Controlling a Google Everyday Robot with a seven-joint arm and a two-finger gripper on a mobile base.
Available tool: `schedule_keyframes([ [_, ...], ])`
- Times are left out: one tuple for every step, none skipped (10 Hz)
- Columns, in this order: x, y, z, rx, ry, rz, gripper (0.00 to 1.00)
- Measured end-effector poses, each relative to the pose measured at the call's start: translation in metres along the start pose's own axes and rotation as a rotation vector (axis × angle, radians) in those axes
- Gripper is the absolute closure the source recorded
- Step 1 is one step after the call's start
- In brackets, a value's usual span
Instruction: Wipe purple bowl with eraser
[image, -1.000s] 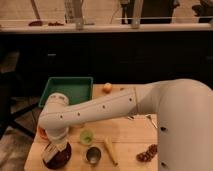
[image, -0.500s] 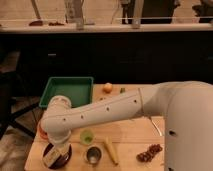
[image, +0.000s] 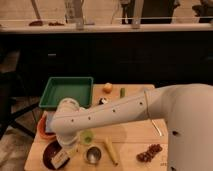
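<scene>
Eraser (image: 60, 157) now sits low inside the purple bowl (image: 50, 150) at the front left corner of the wooden surface (image: 131, 134), where half a second ago it hung a little higher and further back over the rim. The gripper (image: 64, 150) has come down with it, wrist pointing straight into the bowl; the fingers appear pinched on the eraser's sides, though the arm hides most of them. That drop suggests contact with the bowl's inside has just been made or is about to be, so the wiping stroke itself is likely the step in hand.

Behind the bowl, the orange bowl (image: 43, 128) is mostly covered by the arm (image: 107, 116), and the green tray (image: 67, 91) lies further back. Just right of the purple bowl stand 1 small green cup (image: 87, 136) and 1 metal cup (image: 92, 154), both near enough that a wide sweep could clip them. A yellowish stick-like item (image: 110, 150), a bunch of grapes (image: 149, 152) and a fork (image: 156, 128) follow to the right.
</scene>
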Motion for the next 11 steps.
schedule_keyframes([
  [0.004,-0.002,0.004,-0.007,0.0,0.009,1.0],
  [0.009,-0.006,0.005,-0.009,-0.001,0.013,1.0],
  [0.013,-0.011,0.006,-0.009,-0.004,0.017,1.0],
  [0.019,-0.019,0.007,-0.01,-0.002,0.014,1.0],
  [0.02,-0.025,0.007,-0.007,-0.004,0.01,1.0],
  [0.019,-0.032,0.007,-0.006,-0.005,0.002,1.0],
  [0.018,-0.036,0.007,-0.005,-0.006,-0.005,1.0],
  [0.016,-0.04,0.006,-0.001,-0.009,-0.013,1.0],
  [0.013,-0.043,0.006,0.001,-0.012,-0.02,1.0],
  [0.006,-0.046,0.006,0.005,-0.017,-0.031,1.0],
  [0.0,-0.048,0.005,0.01,-0.022,-0.041,1.0],
])
